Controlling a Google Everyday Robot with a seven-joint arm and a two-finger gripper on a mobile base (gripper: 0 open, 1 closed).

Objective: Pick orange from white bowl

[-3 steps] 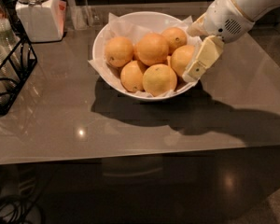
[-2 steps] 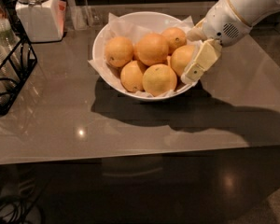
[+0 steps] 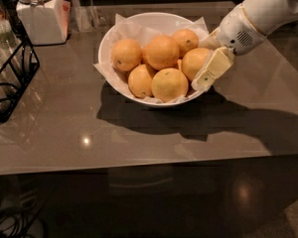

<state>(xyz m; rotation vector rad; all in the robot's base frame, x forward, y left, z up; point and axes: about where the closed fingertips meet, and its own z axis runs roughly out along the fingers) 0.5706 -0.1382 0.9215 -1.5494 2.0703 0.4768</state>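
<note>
Six oranges lie heaped in the one white bowl (image 3: pixel 154 19), paper-lined, on the grey table (image 3: pixel 64 118). The orange (image 3: pixel 194 62) at the right of the heap lies just beside the one gripper (image 3: pixel 211 69), which reaches over the bowl's right rim from the upper right. Its claw is apart. One white jar (image 3: pixel 37 15) and one black wire rack (image 3: pixel 12 76) stand at the left.

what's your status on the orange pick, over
End effector at white bowl right rim, against rightmost orange. Orange in bowl, not lifted. Five other oranges packed beside it.
</note>
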